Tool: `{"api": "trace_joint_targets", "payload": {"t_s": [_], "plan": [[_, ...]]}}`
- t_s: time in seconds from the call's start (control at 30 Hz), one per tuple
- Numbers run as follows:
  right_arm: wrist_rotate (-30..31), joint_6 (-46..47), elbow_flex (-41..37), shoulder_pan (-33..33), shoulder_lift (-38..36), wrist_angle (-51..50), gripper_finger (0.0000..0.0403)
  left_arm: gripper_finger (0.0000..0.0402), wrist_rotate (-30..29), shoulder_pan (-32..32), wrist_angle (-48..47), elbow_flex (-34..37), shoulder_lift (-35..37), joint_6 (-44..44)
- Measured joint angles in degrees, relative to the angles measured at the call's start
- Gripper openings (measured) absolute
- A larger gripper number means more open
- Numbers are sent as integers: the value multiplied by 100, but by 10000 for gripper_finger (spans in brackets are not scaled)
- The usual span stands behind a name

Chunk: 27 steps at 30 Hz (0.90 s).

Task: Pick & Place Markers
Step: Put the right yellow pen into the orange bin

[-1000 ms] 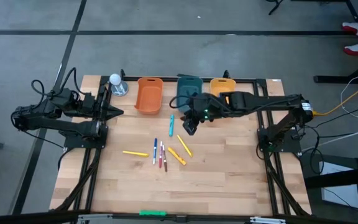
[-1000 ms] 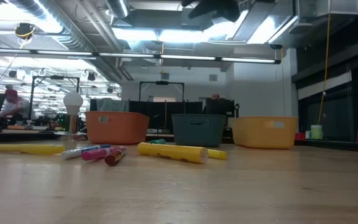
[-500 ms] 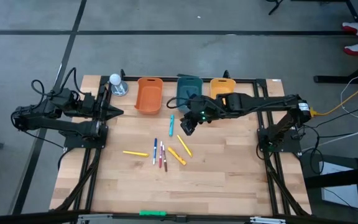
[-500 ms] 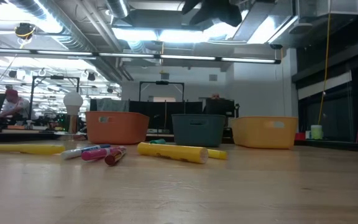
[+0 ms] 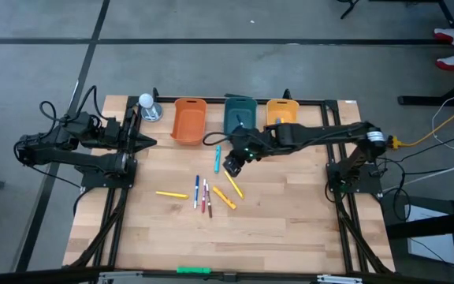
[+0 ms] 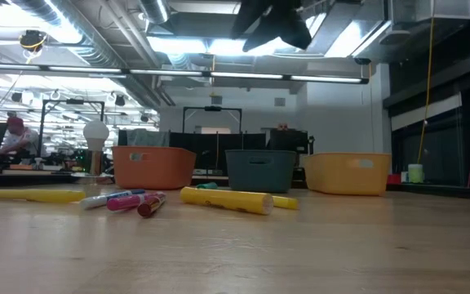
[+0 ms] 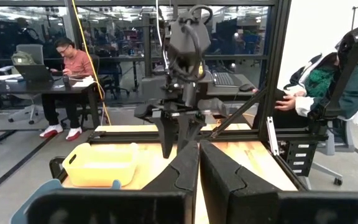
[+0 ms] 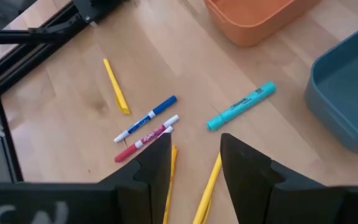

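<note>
The left hand point(image 5: 146, 143) waits at the table's left edge, its two dark wedge-shaped fingers point(image 7: 179, 171) pressed flat together with nothing between them. Near the far left corner of the pale, plank-grained wooden table point(image 5: 290, 229) stands a small white ball on a grey round base point(image 5: 148, 108). Along the far edge sit three smooth plastic bins with rounded rims: an orange bin point(image 5: 188, 121), a slate-blue bin point(image 5: 240, 113) and a yellow bin point(image 5: 282, 110). The markers lie loose in the middle of the table: a slim yellow marker point(image 5: 171, 193) lies alone toward the left edge, then a blue-and-white marker point(image 5: 196, 191) and red markers point(image 5: 206, 198) lie close side by side, a teal marker point(image 5: 217, 153) lies nearer the bins, and two more yellow markers point(image 5: 228, 190) lie slanted just right of the red ones. In the low view the nearest yellow marker point(image 6: 226, 199) shows as a round matte tube. At the near edge lies a bright green stick point(image 5: 193, 270). The right hand point(image 5: 233, 164) hangs above the table just beside the teal marker and over the far end of a slanted yellow one; its blunt dark fingers point(image 8: 244, 165) stand partly apart and hold nothing. Compared with a second ago, the right hand has moved left and toward the near edge, closer to the markers, while the left hand and all the markers are unchanged.
</note>
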State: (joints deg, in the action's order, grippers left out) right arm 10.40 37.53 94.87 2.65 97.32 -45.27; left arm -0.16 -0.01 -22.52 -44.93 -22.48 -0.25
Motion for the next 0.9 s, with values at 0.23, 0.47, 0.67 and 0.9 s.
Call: {"api": "trace_joint_targets", "payload": {"t_s": [0.23, 0.47, 0.67, 0.9], "plan": [[-5, 1, 0, -139, 78, 311, 138, 10, 0, 0, 0, -2, 0, 0], [-3, 104, 101, -217, 78, 692, 138, 11, 0, 0, 0, -2, -1, 0], [-7, 106, 243, -288, 78, 832, 138, 8, 0, 0, 0, -2, -1, 0], [-6, 42, 348, -295, 76, 852, 138, 13, 0, 0, 0, -2, 0, 0]]}}
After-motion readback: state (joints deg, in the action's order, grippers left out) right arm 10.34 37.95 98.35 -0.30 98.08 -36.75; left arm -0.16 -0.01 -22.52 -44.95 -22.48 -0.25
